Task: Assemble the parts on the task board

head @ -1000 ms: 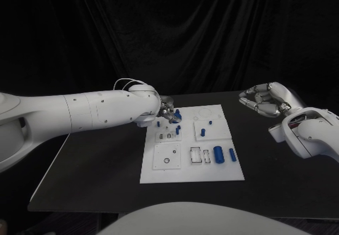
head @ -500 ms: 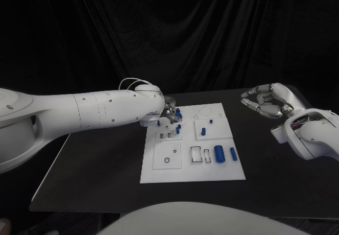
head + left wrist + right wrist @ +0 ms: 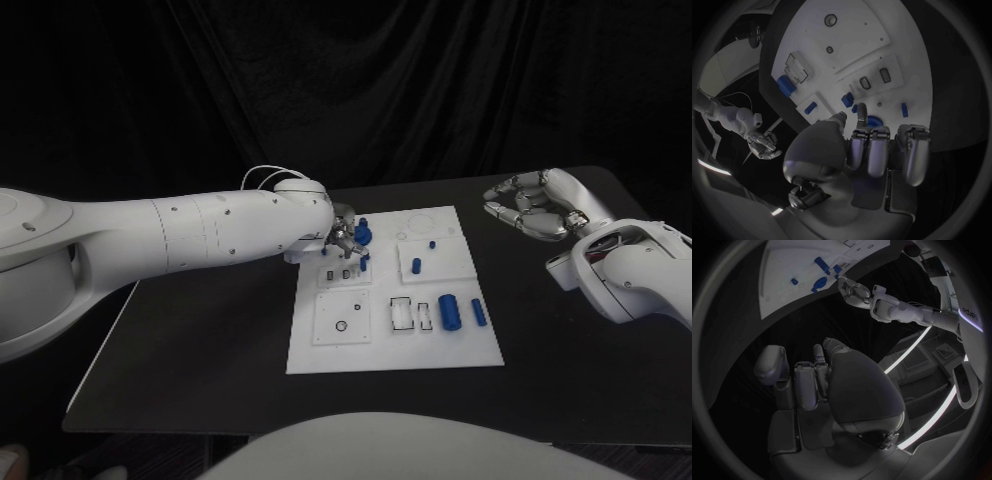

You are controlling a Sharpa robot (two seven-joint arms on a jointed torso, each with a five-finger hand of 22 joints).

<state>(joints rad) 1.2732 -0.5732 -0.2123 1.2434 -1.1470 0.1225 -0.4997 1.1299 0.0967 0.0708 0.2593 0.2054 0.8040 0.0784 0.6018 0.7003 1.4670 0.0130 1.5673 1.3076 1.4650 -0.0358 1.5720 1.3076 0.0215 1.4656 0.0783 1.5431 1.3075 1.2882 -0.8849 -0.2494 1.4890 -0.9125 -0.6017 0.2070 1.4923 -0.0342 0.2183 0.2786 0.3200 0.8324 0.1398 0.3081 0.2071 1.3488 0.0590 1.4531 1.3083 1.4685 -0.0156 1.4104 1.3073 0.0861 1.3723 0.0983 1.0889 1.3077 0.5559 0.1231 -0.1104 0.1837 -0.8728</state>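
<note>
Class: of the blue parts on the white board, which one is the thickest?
The thick blue cylinder lying near the board's front right, beside a slimmer blue pin. All other blue parts are clearly thinner.

A black table (image 3: 188,340) lies under the white board below the fingers (image 3: 351,243) of the left hand (image 3: 342,232) and spreads out to all sides of them; its surface is flat, dark and matte. Its far right part is below the fingers (image 3: 512,207) of the right hand (image 3: 545,205), near the far edge. Behind the table, beyond both sets of fingers, a black curtain (image 3: 375,90) hangs in vertical folds across the whole background.
</note>
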